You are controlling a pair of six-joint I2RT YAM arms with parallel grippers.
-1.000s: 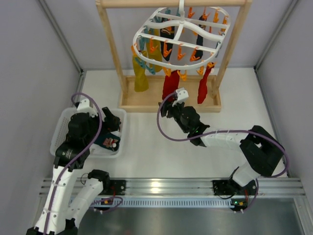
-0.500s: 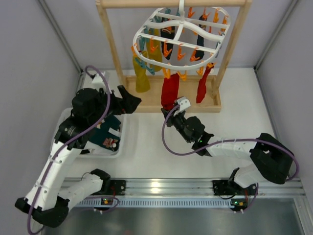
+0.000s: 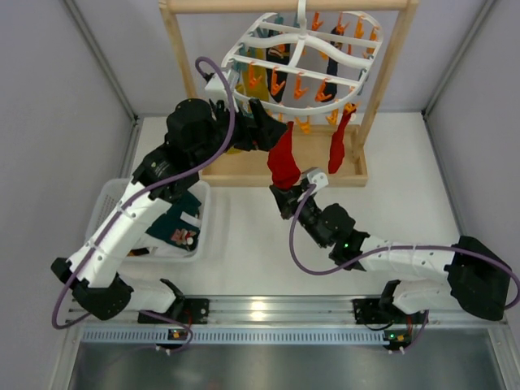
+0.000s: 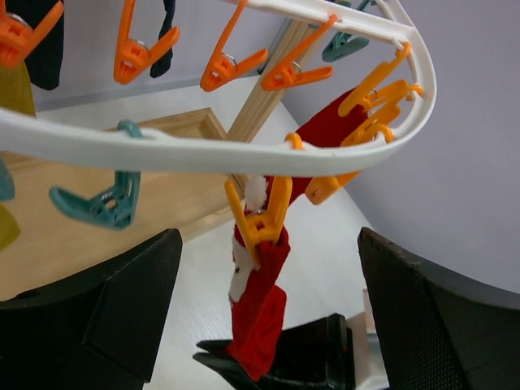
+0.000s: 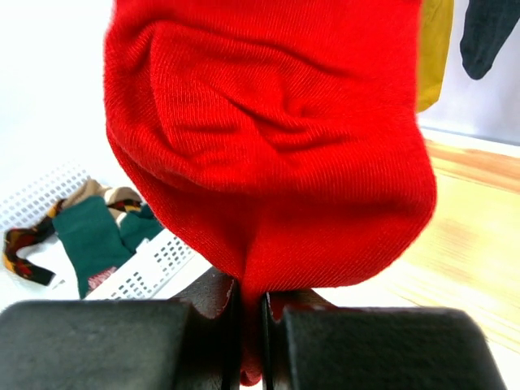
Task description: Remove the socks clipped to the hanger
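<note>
Left gripper (image 3: 264,134), swung up to the hanger (image 4: 162,150), gapes; right gripper (image 5: 250,325) pinches the limp red sock (image 5: 268,146), seemingly its toe.

No legible text or labels anywhere.

- The left arm (image 3: 122,231) rises from its base and bends at the elbow, carrying its wrist high and forward over the table.
- The left gripper (image 3: 268,134) points rightward with its jaws spread wide and an orange clip between them; its black fingers (image 4: 97,313) fill the lower corners of the wrist view.
- The right arm (image 3: 406,260) lies low, stretched leftward and forward from its base.
- The right gripper (image 3: 286,192) has its jaws pinched tight on the lower end of a red sock (image 5: 268,146).
</note>
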